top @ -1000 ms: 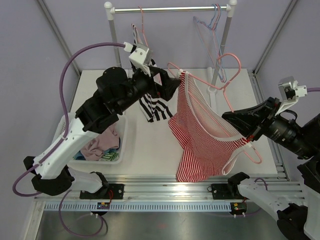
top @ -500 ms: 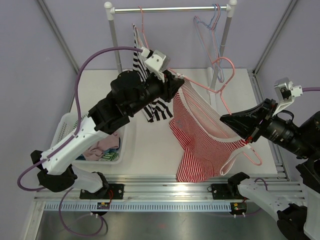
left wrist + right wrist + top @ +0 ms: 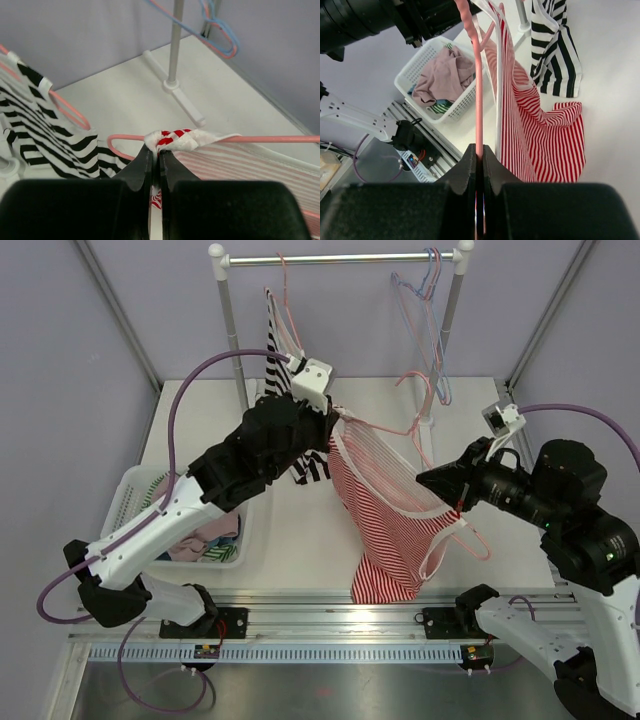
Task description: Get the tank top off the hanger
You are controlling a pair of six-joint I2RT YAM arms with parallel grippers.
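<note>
The red-and-white striped tank top (image 3: 385, 530) hangs from a pink hanger (image 3: 385, 428) held in the air over the table, its hem touching the tabletop. My left gripper (image 3: 335, 418) is shut on the bunched strap (image 3: 175, 140) at the hanger's left end (image 3: 270, 139). My right gripper (image 3: 437, 490) is shut on the hanger's thin pink wire (image 3: 478, 100), with the tank top (image 3: 540, 135) draped just left of it. In the wrist views, the left gripper (image 3: 155, 152) pinches cloth and the right gripper (image 3: 480, 150) pinches wire.
A white basket (image 3: 140, 502) of clothes sits at the left. Behind stands a clothes rail (image 3: 340, 258) with a black-and-white striped top (image 3: 285, 350) on a pink hanger and empty blue and pink hangers (image 3: 425, 310). The rail's foot (image 3: 182, 102) rests on the table.
My left gripper has closed on the tank top's strap at the hanger's end. The right arm has swung the hanger and tank top left, toward the table's middle.
</note>
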